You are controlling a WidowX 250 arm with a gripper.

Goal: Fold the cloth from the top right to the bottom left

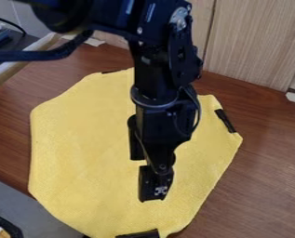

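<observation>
Camera view. Yellow cloth (pixel 81 153) spread on brown wooden table (pixel 267 162), roughly many-sided in outline, its lower-left side by the table's edge. Black strips at its right side (pixel 225 121) and bottom edge (pixel 138 234).

Black gripper (pixel 145 179) hangs over the cloth's middle, somewhat right of centre and toward the lower part. Cloth shows on both sides of it and below; the arm above hides a band of the upper part. Claw stands wide, its two fingers apart, one farther up the view, the other lower. Contact between claw and cloth: cannot tell. Pale wood panel (pixel 255 42) behind the table.
</observation>
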